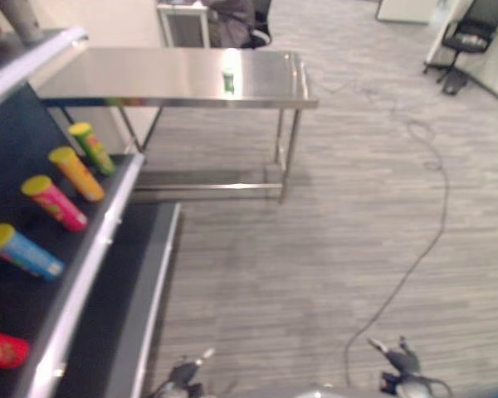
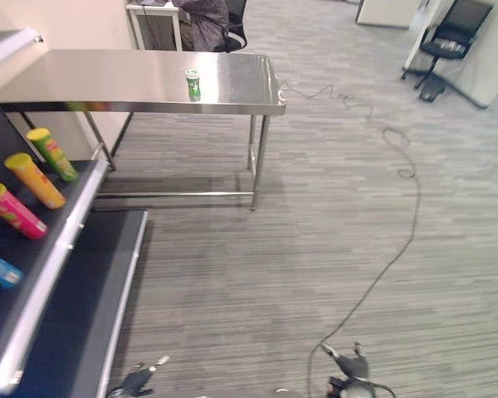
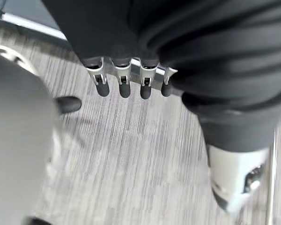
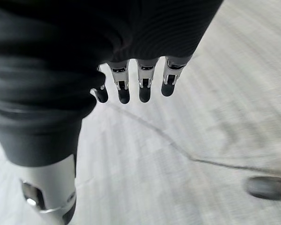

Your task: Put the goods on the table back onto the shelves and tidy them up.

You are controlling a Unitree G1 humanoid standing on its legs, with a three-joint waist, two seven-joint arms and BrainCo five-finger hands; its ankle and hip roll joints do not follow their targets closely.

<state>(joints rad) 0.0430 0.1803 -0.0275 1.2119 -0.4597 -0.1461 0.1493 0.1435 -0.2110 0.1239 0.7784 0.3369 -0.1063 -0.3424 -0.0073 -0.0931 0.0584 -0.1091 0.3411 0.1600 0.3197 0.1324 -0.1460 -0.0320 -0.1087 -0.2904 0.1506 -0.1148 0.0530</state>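
Note:
A small green can (image 1: 228, 80) stands upright near the right end of the steel table (image 1: 149, 79), far in front of me. On the dark shelf (image 1: 108, 224) at my left stand several crisp tubes: a green one (image 1: 92, 148), an orange one (image 1: 76, 173), a pink one (image 1: 54, 202), a blue one (image 1: 23, 250) and a red one (image 1: 0, 348). My left hand (image 1: 183, 375) hangs low beside the shelf's lower board, its fingers (image 3: 123, 86) straight and empty over the floor. My right hand (image 1: 402, 363) hangs low at the right, fingers (image 4: 123, 93) also straight, holding nothing.
The shelf's lower board (image 1: 129, 323) juts out toward my left side. A black office chair (image 1: 471, 37) stands at the back right. A person sits at a white desk (image 1: 183, 21) behind the table. Open grey floor (image 1: 332, 232) lies between me and the table.

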